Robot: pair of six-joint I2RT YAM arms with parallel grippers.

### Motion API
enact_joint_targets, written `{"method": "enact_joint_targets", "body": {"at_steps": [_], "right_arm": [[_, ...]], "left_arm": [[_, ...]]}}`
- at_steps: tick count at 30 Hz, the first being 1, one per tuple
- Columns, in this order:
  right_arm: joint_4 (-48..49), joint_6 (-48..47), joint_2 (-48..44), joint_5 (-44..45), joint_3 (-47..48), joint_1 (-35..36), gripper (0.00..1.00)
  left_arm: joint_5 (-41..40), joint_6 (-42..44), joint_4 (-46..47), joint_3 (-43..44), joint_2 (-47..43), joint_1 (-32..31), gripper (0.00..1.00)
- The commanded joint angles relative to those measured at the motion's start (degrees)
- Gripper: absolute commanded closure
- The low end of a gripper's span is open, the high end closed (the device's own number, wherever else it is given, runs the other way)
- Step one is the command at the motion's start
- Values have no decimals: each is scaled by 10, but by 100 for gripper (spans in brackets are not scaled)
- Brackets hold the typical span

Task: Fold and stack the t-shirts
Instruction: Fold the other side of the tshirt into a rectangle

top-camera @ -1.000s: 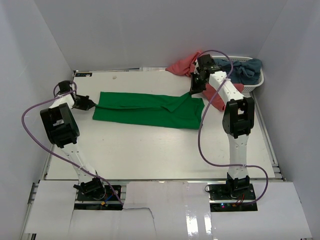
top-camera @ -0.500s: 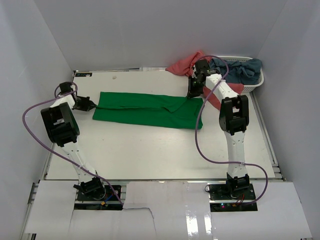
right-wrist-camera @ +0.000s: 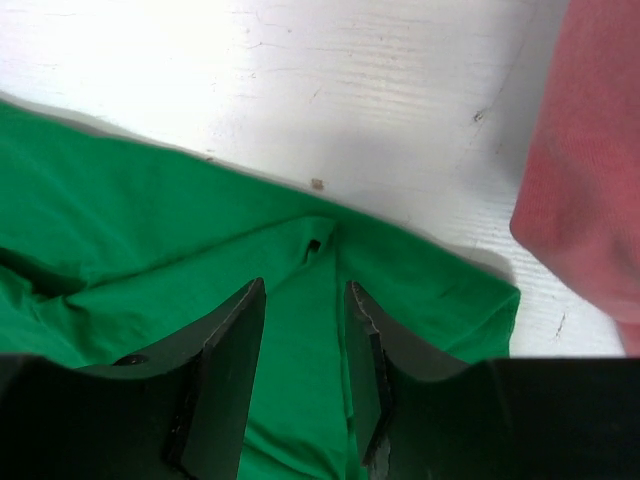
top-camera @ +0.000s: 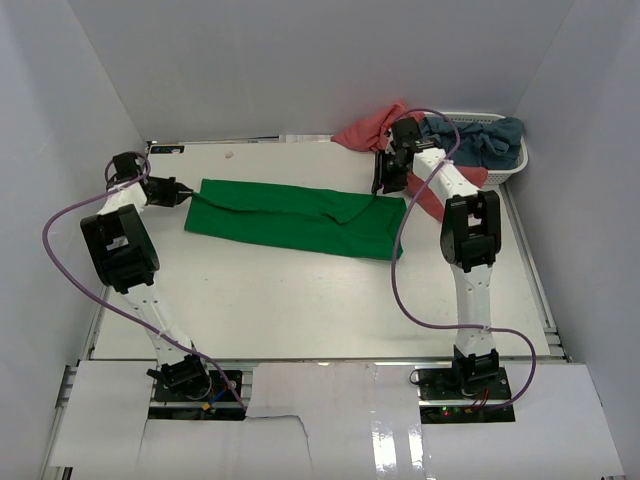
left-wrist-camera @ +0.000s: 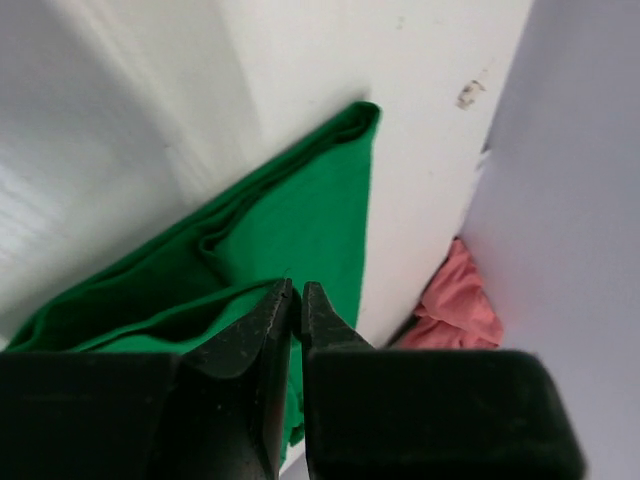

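The green t-shirt (top-camera: 290, 215) lies in a long flat band across the counter (top-camera: 300, 310), with the salmon-pink t-shirt (top-camera: 365, 130) heaped beyond its right end. The right fingers (right-wrist-camera: 245, 320) hover parted over green cloth and grip nothing. The left fingers (left-wrist-camera: 280, 305) stand nearly together at its left end; I cannot tell whether they grip it.

White slatted basket (top-camera: 512, 170) upper right, at the table's far right corner by the side wall. White tabletop (top-camera: 300, 300) fills mid-frame. Wrist views show a small speck (right-wrist-camera: 316, 184) and a brownish mark (left-wrist-camera: 466, 94) on it. Plain white walls (top-camera: 320, 60) enclose three sides. White sheets (top-camera: 330, 415) along the bottom, one with a ragged edge.
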Motion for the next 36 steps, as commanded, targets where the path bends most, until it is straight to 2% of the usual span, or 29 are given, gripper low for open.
{"method": "enact_joint_targets", "body": {"at_steps": [1, 4, 7, 8, 11, 16, 20, 25, 27, 32, 36], "right_arm": [[22, -1, -56, 0, -17, -3, 56], [23, 0, -64, -5, -29, -3, 56], [23, -1, -72, -8, -35, -3, 56], [24, -2, -73, -9, -37, -3, 56], [23, -3, -78, -10, -39, -3, 56], [26, -4, -91, -19, -48, -3, 56], [40, -4, -115, -30, -79, -1, 57], [40, -4, -149, -57, -121, 18, 56], [37, -4, -161, -75, -144, 24, 56], [34, -4, -208, -118, -201, 49, 56], [43, -23, -248, -101, -259, 77, 56]], "left_arm": [[42, -38, 23, 16, -16, -2, 80], [48, -54, 28, -8, -15, -2, 66], [38, -65, 28, -31, -23, -2, 35], [36, -64, 32, -41, -25, -2, 31], [31, -62, 35, -44, -27, -2, 30], [38, -68, 93, -47, -44, -3, 29], [24, -19, 94, -36, -82, -20, 30], [49, 105, 68, -14, -97, -54, 30], [78, 179, 63, -9, -99, -64, 30], [124, 299, 30, -10, -109, -116, 28], [123, 378, -18, -16, -117, -165, 29]]}}
